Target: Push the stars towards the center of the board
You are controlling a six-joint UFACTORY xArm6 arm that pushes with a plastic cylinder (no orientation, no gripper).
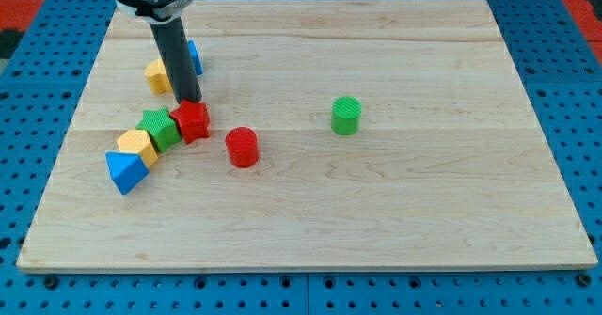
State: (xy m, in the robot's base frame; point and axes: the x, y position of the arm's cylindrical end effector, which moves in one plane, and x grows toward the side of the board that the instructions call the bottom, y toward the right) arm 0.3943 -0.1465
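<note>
my tip (190, 102) touching red star (193, 122) (top edge), wooden board (423, 212)

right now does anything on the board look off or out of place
Nothing looks damaged or spilled. The blocks are lopsided, though: the red star, green star, yellow block and blue block crowd together at the view's left. My tip sits against the red star's top edge.

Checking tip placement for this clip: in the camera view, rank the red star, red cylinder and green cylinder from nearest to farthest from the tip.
Measured from my tip:
1. Red star, touching, just below.
2. Red cylinder, lower right.
3. Green cylinder, far to the view's right.
</note>
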